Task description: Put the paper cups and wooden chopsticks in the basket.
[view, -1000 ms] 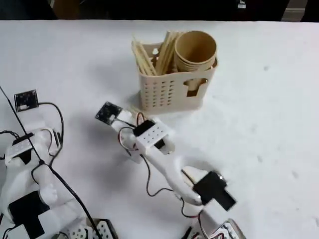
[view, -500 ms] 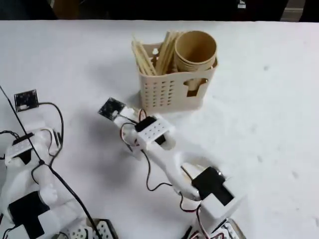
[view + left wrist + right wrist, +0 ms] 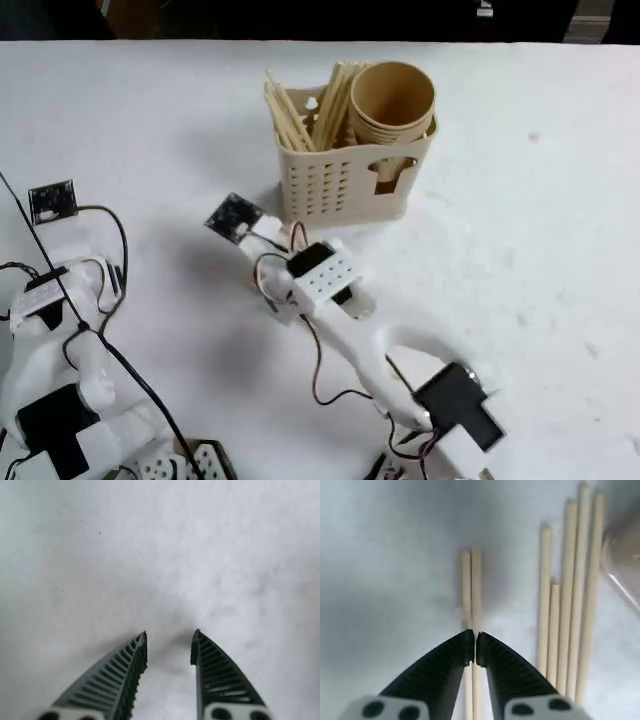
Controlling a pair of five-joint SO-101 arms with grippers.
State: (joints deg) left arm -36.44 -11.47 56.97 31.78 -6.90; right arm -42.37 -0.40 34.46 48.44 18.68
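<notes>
a white table [image 3: 520, 200] carries the whole scene. the right arm [image 3: 325, 275] stretches across it to a spot just in front of the basket, while the left arm [image 3: 45, 300] sits folded near the table's edge, well apart from the work. the cream basket [image 3: 335, 185] stands upright and already holds a stack of paper cups [image 3: 392, 95] on one side and a sheaf of chopsticks [image 3: 290, 115] leaning on the other.

on the table under the right arm, the right gripper [image 3: 475, 640] has its jaws pressed almost together directly over a pair of chopsticks [image 3: 471, 585] lying side by side. whether it actually pinches them cannot be told. more loose sticks [image 3: 570, 595] lie parallel just beside that pair. the left gripper [image 3: 169, 636] hangs spread over bare table, holding nothing.

the sticks look light, stiff and smooth, so they are likely to roll or pivot in a two-point grip. a hold near the middle of their length should keep them level. taken close to one end, they would probably droop and catch the basket's rim on the way in.
</notes>
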